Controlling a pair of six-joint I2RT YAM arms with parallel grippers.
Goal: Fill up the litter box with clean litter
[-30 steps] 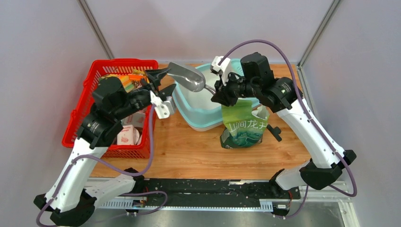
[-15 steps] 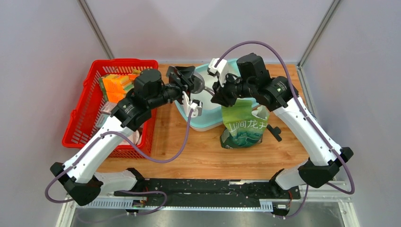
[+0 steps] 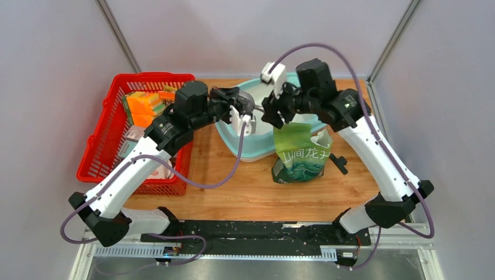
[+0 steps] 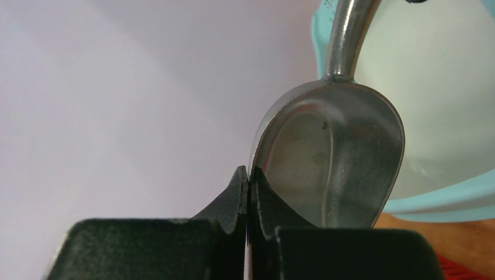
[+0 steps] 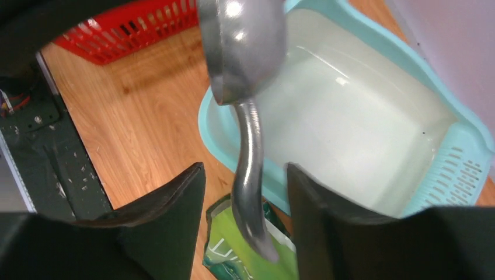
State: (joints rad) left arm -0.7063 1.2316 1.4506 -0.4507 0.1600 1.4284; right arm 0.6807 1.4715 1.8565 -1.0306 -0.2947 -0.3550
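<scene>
The light-teal litter box (image 3: 255, 153) stands at the back middle of the wooden table, its whitish inside bare (image 5: 350, 111), with a perforated panel (image 5: 461, 169) at one end. No clean litter shows. A grey metal scoop (image 4: 338, 151) hangs over the box. My left gripper (image 4: 250, 175) is shut on the rim of the scoop's bowl (image 3: 247, 105). My right gripper (image 5: 245, 168) is open, and the scoop's handle (image 5: 250, 192) runs between its fingers without touching them. In the top view the right gripper (image 3: 270, 114) faces the left gripper (image 3: 239, 109) above the box.
A green printed bag (image 3: 300, 153) stands upright just in front of the litter box, below the right gripper. A red mesh basket (image 3: 96, 143) with boxes inside sits at the left. A small black piece (image 3: 338, 163) lies right of the bag.
My left arm moved a short way further along the scoop and shut on its bowl's rim. My right gripper opened off the handle.
</scene>
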